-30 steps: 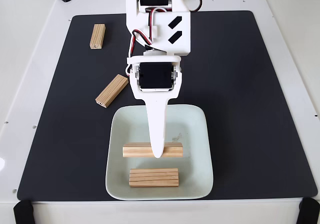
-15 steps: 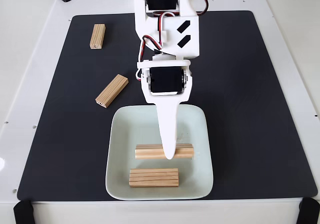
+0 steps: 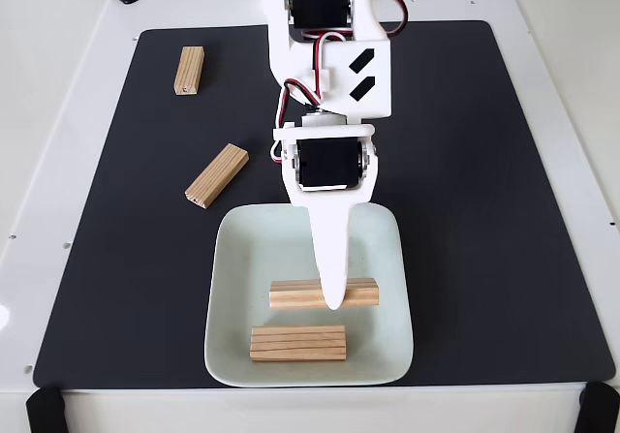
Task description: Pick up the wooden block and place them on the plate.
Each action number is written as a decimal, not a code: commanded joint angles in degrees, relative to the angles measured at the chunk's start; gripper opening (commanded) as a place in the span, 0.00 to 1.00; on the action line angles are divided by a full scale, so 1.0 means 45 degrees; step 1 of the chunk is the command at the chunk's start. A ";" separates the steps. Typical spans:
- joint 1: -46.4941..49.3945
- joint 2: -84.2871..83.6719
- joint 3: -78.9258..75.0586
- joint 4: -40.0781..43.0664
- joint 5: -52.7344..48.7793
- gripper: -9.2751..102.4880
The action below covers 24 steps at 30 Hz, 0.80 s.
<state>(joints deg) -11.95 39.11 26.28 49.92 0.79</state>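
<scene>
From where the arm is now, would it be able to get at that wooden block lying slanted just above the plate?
Probably yes. The slanted block lies bare on the black mat with open space around it, close left of the arm. But the gripper is at a block over the plate.

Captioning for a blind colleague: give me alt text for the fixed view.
A white robot arm's pincer holds a wooden block over a pale square plate, with a second grooved block nearer the camera. Two more blocks lie on the black mat.
</scene>
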 commanded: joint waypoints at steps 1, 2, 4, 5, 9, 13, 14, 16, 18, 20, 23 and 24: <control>-0.0039 0.0156 -0.0039 -0.0215 0.0059 0.08; -0.0039 0.0156 -0.0039 -0.0215 0.0059 0.08; -0.0039 0.0156 -0.0039 -0.0195 0.0059 0.08; -0.0039 0.0156 -0.0039 -0.0195 0.0059 0.08; -0.0039 0.0156 -0.0039 -0.0117 0.0059 0.15; 0.0059 0.0156 -0.0039 -0.0098 0.0059 0.27; 0.0059 0.0156 -0.0020 -0.0098 0.0059 0.28; 0.0078 0.0156 -0.0020 -0.0078 0.0059 0.30; 0.0098 0.0156 -0.0020 -0.0078 0.0059 0.30; 0.0098 0.0156 -0.0020 -0.0078 0.0059 0.30; 0.0078 0.0156 -0.0020 -0.0059 0.0059 0.29; 0.0078 0.0156 0.0000 -0.0059 0.0059 0.27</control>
<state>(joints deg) -11.69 39.11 26.37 49.92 0.79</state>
